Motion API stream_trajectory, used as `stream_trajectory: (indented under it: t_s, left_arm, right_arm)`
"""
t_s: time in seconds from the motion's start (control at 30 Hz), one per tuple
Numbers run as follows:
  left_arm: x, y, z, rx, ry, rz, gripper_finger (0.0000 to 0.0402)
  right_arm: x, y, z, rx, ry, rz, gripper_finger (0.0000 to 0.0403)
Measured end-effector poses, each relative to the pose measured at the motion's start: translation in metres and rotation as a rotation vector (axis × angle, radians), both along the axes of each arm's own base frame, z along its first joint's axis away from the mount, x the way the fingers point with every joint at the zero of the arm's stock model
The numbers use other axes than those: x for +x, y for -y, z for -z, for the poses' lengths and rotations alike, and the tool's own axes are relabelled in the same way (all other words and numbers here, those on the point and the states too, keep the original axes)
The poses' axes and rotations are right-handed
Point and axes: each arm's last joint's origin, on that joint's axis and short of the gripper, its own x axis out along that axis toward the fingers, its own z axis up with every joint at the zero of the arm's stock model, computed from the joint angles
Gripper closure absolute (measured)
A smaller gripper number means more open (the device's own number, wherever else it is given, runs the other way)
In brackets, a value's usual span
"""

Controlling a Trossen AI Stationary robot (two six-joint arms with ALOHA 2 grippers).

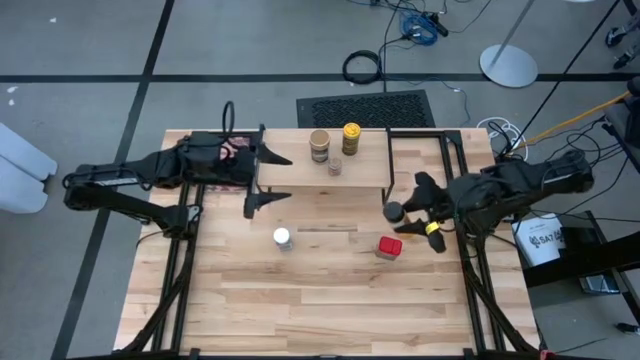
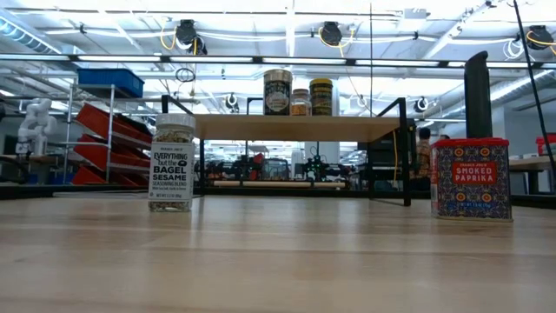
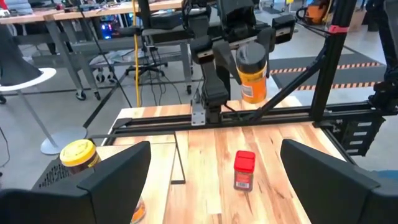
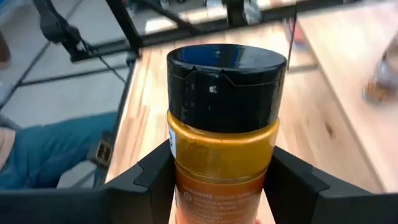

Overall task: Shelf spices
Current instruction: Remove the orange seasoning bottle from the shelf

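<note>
Right gripper [image 4: 217, 180] is clamped around the body of a dark-lidded jar of orange spice [image 4: 221, 134], holding it upright off the bench [image 1: 330, 290], just off the right-hand end of the narrow light-wood shelf on thin black legs [image 1: 325, 182].

Looks like a smooth, rigid plastic jar, light enough, but kinda slippery. I'd say the grip on the label section below the cap is the right spot, since higher up the lid could pop or twist.

Left gripper [image 1: 268, 180] sits wide open and empty at the shelf's opposite end, nowhere near the jar.

Already on the shelf, well away from both grippers: a tan round jar [image 1: 319, 146], a yellow-lidded jar [image 1: 351, 137] and a small grey-lidded one [image 1: 335, 166].

Left to do on the bench: a white-lidded glass seasoning jar [image 1: 282, 238] and a red paprika tin [image 1: 389, 247], the tin sitting just below the right gripper's jar.
</note>
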Motion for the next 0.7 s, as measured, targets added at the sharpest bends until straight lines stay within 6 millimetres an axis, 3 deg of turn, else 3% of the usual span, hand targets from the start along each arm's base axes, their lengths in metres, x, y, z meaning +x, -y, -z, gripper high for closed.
stream_trajectory:
  t_s: [0.17, 0.37, 0.7]
  left_arm:
    - [0.002, 0.0, 0.002, -0.001, -0.009, 0.0, 0.0033]
    - [0.002, 0.0, 0.002, -0.002, -0.009, 0.0, 0.0033]
    - [0.002, 0.0, 0.002, -0.003, -0.01, 0.0, 0.0033]
  right_arm:
    - [-0.004, -0.007, 0.014, -0.005, -0.077, 0.033, 0.0212]
    - [0.001, -0.015, 0.048, -0.036, -0.101, 0.098, 0.0211]
    - [0.025, -0.023, 0.111, -0.032, 0.098, 0.156, 0.0211]
